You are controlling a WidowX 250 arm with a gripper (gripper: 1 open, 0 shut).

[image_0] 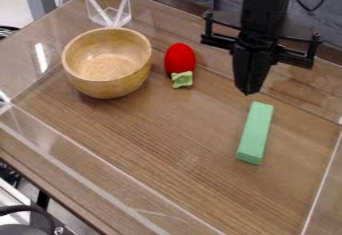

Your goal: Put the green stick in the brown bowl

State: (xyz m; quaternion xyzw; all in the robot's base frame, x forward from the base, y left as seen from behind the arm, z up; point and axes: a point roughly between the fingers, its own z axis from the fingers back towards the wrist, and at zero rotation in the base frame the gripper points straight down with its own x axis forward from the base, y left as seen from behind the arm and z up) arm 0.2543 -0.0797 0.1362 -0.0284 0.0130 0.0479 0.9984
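Observation:
The green stick [254, 132] lies flat on the wooden table at the right, its long side running toward the camera. My gripper [249, 87] hangs pointing down just above and behind the stick's far end. Its fingers are shut with nothing between them and they do not touch the stick. The brown bowl [75, 51] stands empty at the left of the table, well away from both.
A red strawberry-like toy [179, 58] with a small green leaf lies between the bowl and the gripper. Clear plastic walls [27, 119] ring the table. A clear folded piece [107, 11] stands behind the bowl.

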